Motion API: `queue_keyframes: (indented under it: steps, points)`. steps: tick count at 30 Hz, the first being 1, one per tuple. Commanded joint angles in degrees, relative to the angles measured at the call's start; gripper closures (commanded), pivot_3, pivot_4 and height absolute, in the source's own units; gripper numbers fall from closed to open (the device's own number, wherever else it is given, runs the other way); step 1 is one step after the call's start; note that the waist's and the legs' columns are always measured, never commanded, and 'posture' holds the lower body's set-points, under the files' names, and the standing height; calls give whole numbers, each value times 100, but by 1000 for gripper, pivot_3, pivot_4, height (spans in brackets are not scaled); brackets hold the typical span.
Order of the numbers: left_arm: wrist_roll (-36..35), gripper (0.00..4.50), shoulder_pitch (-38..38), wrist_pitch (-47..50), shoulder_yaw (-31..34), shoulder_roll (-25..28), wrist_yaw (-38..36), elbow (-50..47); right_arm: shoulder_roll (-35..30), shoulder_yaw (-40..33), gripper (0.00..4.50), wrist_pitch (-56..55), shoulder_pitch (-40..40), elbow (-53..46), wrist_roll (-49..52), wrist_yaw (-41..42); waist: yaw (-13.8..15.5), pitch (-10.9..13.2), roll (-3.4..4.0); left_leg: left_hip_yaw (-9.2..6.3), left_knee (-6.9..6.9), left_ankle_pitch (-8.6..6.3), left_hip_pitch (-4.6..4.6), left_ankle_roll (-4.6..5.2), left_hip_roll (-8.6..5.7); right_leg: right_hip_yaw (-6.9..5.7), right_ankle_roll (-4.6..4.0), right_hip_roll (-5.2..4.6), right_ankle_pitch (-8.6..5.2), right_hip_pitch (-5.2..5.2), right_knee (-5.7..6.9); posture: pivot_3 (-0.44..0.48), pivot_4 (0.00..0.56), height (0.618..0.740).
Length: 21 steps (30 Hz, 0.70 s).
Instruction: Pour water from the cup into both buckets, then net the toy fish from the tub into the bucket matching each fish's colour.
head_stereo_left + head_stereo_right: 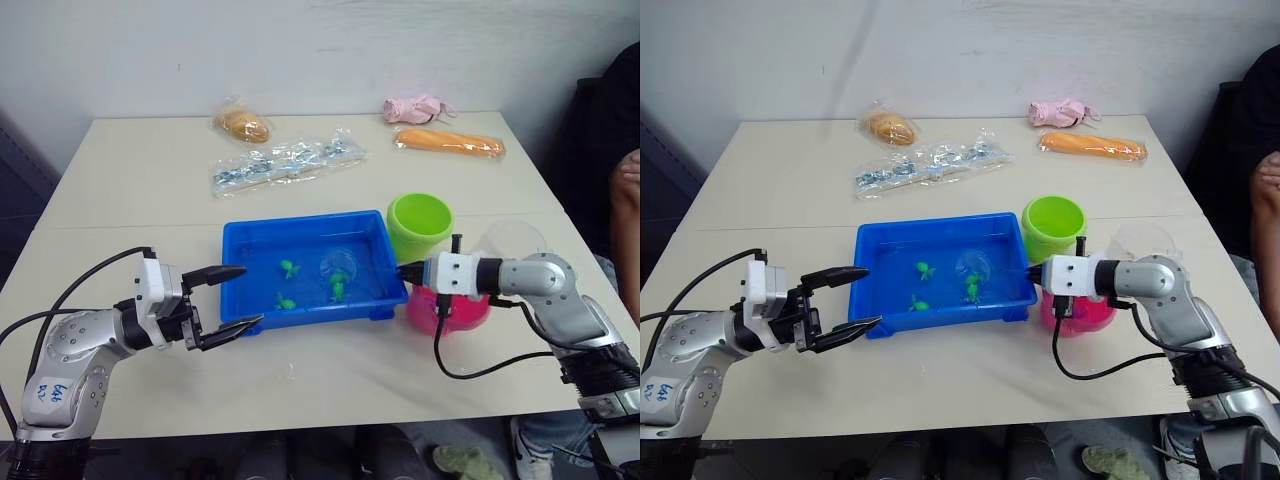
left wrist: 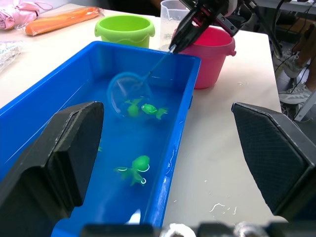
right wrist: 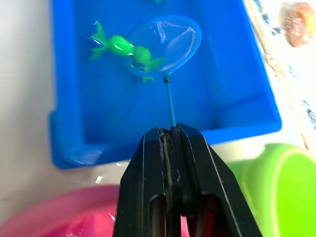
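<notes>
Tub (image 1: 305, 240) of bright blue plastic sits at the centre of the head views on the pale table (image 1: 150, 180), holding shallow water and several small green toy fish (image 1: 289, 268). Just off its right end stand the lime green bucket (image 1: 420, 222), higher in the frame, and the pink bucket (image 1: 448, 312) below it, the pink one largely covered by the right arm. The clear cup (image 1: 512, 238) stands right of the green bucket, behind the right wrist, its lower part hidden.

At lower left of the head views, the left gripper (image 1: 232, 297) hovers beside the tub's left end with its two black fingers spread wide, holding nothing and touching nothing that can be made out. In the left wrist view those fingers (image 2: 59, 163) frame the tub's near corner.

At right of centre, the right gripper (image 3: 172, 133) is clamped tight on the thin blue handle of a small net (image 3: 170, 42). The net's round hoop lies in the tub's water toward its right end, with one green fish (image 3: 143, 55) at the hoop's edge and another just beside it; whether either is actually inside the mesh is hard to tell.

Along the top of the head views lie a long clear packet (image 1: 285, 165), a bagged bun (image 1: 241, 125), an orange wrapped item (image 1: 450, 142) and a pink bundle (image 1: 415, 108). A person's arm (image 1: 626, 215) is cut off at the right edge.
</notes>
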Motion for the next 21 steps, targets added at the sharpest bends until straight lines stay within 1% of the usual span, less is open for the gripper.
queue_keyframes:
  steps: [1, 5, 9, 12, 16, 21]
  points:
    - [-57, 29, -56, -87, -1, -9, -39, 10, -28, -111, 4500, 604, 118, -463, 408, 213, -2, 0, 0, 0, 0, 0, 0, 0, 0, 1, 0, 0, 0, 0, 0, 0, 150, 740]
    - [-60, 29, -93, -86, -22, -4, -74, 49, -111, -178, 4500, 1318, 210, -818, 780, 477, -3, 0, 0, -1, 0, 0, 0, 0, 1, 0, 0, 1, 0, 0, 1, 0, 150, 740]
    - [-65, 29, -128, -92, -38, 11, -85, 95, -153, -333, 4500, 2136, 294, -1111, 1201, 564, 0, 0, 0, -2, -1, -1, 0, -1, 1, 0, 0, 0, 0, 0, 0, 0, 150, 740]
    - [-61, 29, -118, -104, -58, -17, -66, 72, -267, -477, 4500, 2973, 389, -1355, 1595, 635, 6, 1, 1, -2, -1, -1, -1, 0, 1, -1, 0, -3, 0, -1, -2, 0, 150, 740]
    - [-84, 29, -100, -132, -63, -67, -72, 97, -210, -713, 4500, 3808, 423, -1563, 2007, 443, 5, 1, 1, -5, -3, -2, -2, -2, 2, -1, 0, -2, 0, -1, -4, 0, 150, 740]
    - [-72, 29, -351, -118, -79, -23, -180, 350, -202, -1046, 4500, 4298, 406, -1661, 2304, 186, 12, 1, 1, -3, -3, -2, -3, -2, 2, 0, 0, -2, 0, -3, -4, 0, 150, 740]
